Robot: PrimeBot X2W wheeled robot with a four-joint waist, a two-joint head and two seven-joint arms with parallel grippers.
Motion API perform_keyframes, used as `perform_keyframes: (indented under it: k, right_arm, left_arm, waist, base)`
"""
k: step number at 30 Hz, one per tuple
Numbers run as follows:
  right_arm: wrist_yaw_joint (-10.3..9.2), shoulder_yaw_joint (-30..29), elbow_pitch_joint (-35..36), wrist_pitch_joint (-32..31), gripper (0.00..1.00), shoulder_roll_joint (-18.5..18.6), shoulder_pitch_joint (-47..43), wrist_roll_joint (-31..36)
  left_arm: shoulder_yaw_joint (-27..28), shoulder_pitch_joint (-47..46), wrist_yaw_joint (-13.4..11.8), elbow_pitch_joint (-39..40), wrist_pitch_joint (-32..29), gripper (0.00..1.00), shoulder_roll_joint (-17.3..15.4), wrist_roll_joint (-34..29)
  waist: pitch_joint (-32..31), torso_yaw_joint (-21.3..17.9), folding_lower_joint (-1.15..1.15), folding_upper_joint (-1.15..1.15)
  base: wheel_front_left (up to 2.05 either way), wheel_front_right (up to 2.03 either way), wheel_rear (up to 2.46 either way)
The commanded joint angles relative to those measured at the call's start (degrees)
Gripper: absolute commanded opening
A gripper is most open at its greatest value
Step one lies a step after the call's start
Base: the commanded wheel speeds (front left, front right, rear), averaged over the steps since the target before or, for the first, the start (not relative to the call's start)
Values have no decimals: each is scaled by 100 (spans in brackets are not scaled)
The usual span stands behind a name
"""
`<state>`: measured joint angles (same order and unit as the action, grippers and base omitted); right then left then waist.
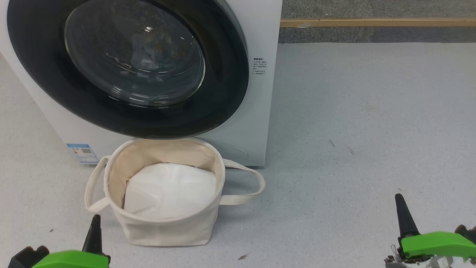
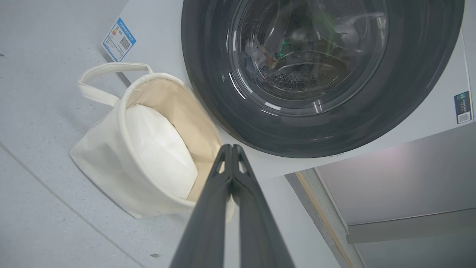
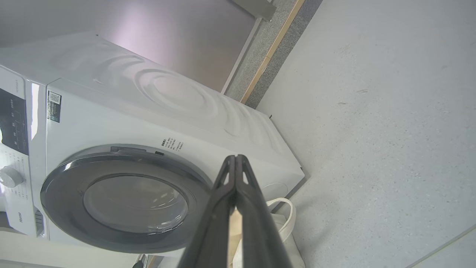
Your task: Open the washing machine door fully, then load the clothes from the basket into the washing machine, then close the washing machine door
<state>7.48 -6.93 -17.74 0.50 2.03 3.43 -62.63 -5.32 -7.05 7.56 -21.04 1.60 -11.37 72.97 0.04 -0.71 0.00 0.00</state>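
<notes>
The washing machine [image 1: 261, 111] stands with the washing machine door [image 1: 225, 93] closed flat against its front. The door's black rim [image 2: 208, 82] and glass centre also appear in the right wrist view [image 3: 55, 193]. Pale fabric with brown marks, the clothes [image 2: 260, 56], shows dimly behind the glass. In front of the machine sits the basket [image 1: 167, 232], empty down to its plain white bottom [image 1: 171, 193]. My left gripper [image 1: 96, 219] is shut and empty just left of the basket. My right gripper [image 1: 399, 197] is shut and empty, far to the right over bare floor.
Grey speckled floor [image 1: 353, 130] stretches to the right of the machine. A wooden strip [image 1: 372, 22] runs along the back wall's foot. A blue sticker [image 1: 82, 152] marks the washer's lower left corner. The basket's loop handles [image 1: 256, 186] stick out sideways.
</notes>
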Motion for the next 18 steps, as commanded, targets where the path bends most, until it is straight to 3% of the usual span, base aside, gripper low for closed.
perform_keyframes:
  k: [1,18]
  right_arm:
    - [1,45,234,-58,0,54,271,-167]
    - [1,44,280,-280,0,65,274,-1131]
  left_arm:
    - [247,-117,-5,239,-56,0,-39,115]
    - [569,-48,-6,397,-314,0,265,741]
  waist:
    - [0,2,0,0]
    - [5,26,0,0]
  base:
    - [0,0,0]
    - [0,0,0]
